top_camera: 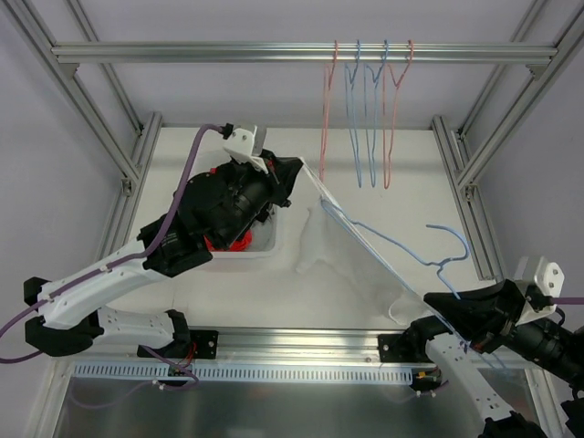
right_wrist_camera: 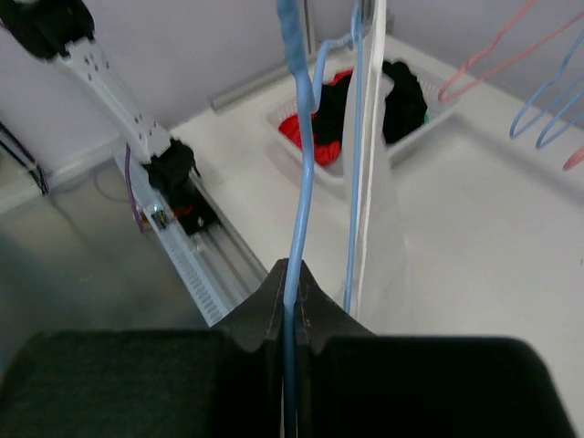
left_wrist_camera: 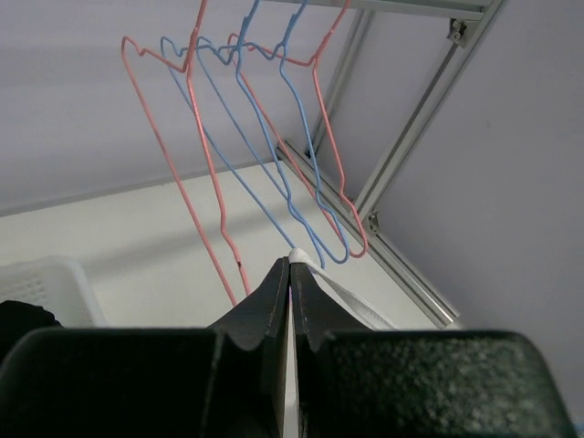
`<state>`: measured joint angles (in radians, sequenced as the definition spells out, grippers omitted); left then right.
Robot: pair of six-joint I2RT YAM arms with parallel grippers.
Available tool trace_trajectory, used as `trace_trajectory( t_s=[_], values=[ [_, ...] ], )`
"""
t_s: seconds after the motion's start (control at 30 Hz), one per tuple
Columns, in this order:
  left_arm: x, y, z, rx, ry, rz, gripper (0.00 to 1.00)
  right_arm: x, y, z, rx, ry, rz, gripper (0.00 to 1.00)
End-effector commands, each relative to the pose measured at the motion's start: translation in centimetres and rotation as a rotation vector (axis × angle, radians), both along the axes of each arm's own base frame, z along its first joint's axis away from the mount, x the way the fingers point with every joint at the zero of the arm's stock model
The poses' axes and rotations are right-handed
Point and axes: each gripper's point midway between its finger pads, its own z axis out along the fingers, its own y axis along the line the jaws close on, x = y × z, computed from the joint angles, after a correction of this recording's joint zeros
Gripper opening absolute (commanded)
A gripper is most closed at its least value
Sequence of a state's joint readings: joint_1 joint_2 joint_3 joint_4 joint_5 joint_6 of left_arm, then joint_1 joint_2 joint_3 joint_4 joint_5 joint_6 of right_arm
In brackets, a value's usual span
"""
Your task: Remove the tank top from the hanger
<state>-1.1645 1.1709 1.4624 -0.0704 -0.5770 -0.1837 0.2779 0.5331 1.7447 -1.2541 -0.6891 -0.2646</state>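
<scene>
White sheer tank top stretches taut between tools: left tool pinches its strap, right tool pinches the thin blue wire hanger.

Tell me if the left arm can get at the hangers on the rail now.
Probably not: the left gripper is shut on the tank top, though nothing blocks the hangers just beyond.

We can read no text, label, brand, number or sign in any view, neither on the tank top, the hanger, the basket nor the metal frame.
</scene>
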Motion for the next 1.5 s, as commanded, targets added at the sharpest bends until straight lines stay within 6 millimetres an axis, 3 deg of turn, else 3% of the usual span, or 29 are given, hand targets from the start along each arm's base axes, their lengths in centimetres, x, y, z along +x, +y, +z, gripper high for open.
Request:
trace_trajectory(
  t_s=[0.0,0.07,0.1,0.17,0.2,0.23,0.27,0.3,0.33,0.4,0.43,0.57,0.6,0.63,0.67,0.73,0.77,0.83,0.87,0.9,1.0,1.07,1.1,1.27,1.33,1.37,1.4,1.43,1.47],
  values=[
    [-0.8,-0.4,-1.8,-0.016,0.023,-0.047,0.00,1.9,0.1,4.6,0.127,-0.153,-0.056,0.00],
    [-3.2,-1.6,-2.9,-0.001,0.000,-0.218,0.00,2.4,-0.3,6.2,0.216,-0.226,-0.098,0.00],
    [-4.0,-2.4,-3.7,-0.010,-0.015,-0.278,0.00,4.7,-0.3,7.8,0.322,-0.265,-0.148,0.00],
    [-6.7,-3.0,-3.9,-0.021,-0.061,-0.435,0.00,5.6,-0.4,9.7,0.460,-0.345,-0.156,0.00],
    [-7.2,-3.3,-4.8,-0.017,-0.061,-0.467,0.00,4.3,-1.8,13.8,0.604,-0.537,-0.173,0.00],
    [-7.7,-3.6,-6.3,-0.007,-0.048,-0.497,0.00,6.9,-1.5,12.6,0.670,-0.511,-0.186,0.00],
    [-8.3,-4.0,-7.1,0.001,-0.042,-0.540,0.00,7.5,-2.0,13.2,0.734,-0.565,-0.205,0.00],
    [-8.5,-4.2,-8.0,0.009,-0.027,-0.555,0.00,6.0,-4.3,16.2,0.894,-0.734,-0.236,0.00],
    [-8.6,-4.6,-10.0,0.028,0.007,-0.566,0.00,8.6,-4.7,14.5,0.938,-0.735,-0.288,0.00],
    [-8.3,-4.8,-12.9,0.055,0.055,-0.549,0.00,7.9,-8.2,15.8,1.130,-0.929,-0.381,0.00],
    [-7.9,-4.9,-14.0,0.056,0.086,-0.528,0.00,8.7,-9.0,15.3,1.154,-0.958,-0.428,0.00],
    [-5.9,-4.1,-18.2,0.083,0.190,-0.387,0.00,12.5,-9.2,14.5,0.859,-1.026,-0.658,0.00],
    [-5.5,-3.7,-19.3,0.094,0.214,-0.352,0.00,15.8,-8.8,12.0,0.723,-0.884,-0.727,0.00],
    [-4.8,-3.3,-19.9,0.089,0.235,-0.300,0.00,15.6,-9.3,11.3,0.690,-0.859,-0.761,0.00],
    [-4.6,-3.2,-20.4,0.090,0.246,-0.283,0.00,16.9,-9.5,8.9,0.627,-0.798,-0.810,0.00],
    [-4.4,-3.0,-21.7,0.097,0.277,-0.254,0.00,17.0,-11.0,6.3,0.605,-0.748,-0.897,0.00],
    [-4.4,-3.0,-21.9,0.102,0.282,-0.253,0.00,17.2,-10.9,2.9,0.495,-0.647,-0.911,0.00],
    [-4.4,-3.0,-22.4,0.121,0.291,-0.253,0.00,15.8,-11.0,2.1,0.393,-0.588,-0.900,0.00],
    [-4.3,-3.0,-22.5,0.129,0.292,-0.251,0.00,16.7,-10.7,-1.4,0.270,-0.447,-0.910,0.00],
    [-4.2,-3.0,-22.5,0.135,0.291,-0.246,0.00,15.9,-11.2,-0.8,0.269,-0.418,-0.927,0.00],
    [-4.2,-3.2,-23.0,0.170,0.300,-0.246,0.00,18.3,-10.6,-4.2,0.107,-0.244,-0.936,0.00],
    [-4.3,-3.8,-23.5,0.195,0.319,-0.265,0.00,19.0,-9.9,-3.7,0.072,-0.186,-0.910,0.00],
    [-4.6,-4.4,-23.3,0.197,0.325,-0.290,0.00,20.5,-8.8,-4.1,0.035,-0.131,-0.876,0.00],
    [-5.6,-5.2,-23.9,0.234,0.371,-0.357,0.01,23.5,-7.4,0.9,0.033,-0.123,-0.844,0.00],
    [-6.2,-5.3,-24.1,0.236,0.385,-0.384,0.18,26.1,-6.7,1.5,-0.003,-0.100,-0.835,0.00],
    [-6.4,-5.2,-24.5,0.243,0.394,-0.390,0.26,26.2,-6.3,3.6,0.030,-0.121,-0.806,0.00],
    [-6.6,-5.1,-24.7,0.246,0.401,-0.395,0.40,27.1,-6.8,4.0,0.040,-0.107,-0.824,0.00],
    [-6.8,-4.9,-24.5,0.241,0.403,-0.401,0.68,28.7,-6.4,3.8,0.043,-0.073,-0.803,0.00],
    [-6.9,-4.7,-24.8,0.246,0.409,-0.403,0.75,28.8,-5.5,5.1,0.088,-0.069,-0.746,0.00]
  ],
)
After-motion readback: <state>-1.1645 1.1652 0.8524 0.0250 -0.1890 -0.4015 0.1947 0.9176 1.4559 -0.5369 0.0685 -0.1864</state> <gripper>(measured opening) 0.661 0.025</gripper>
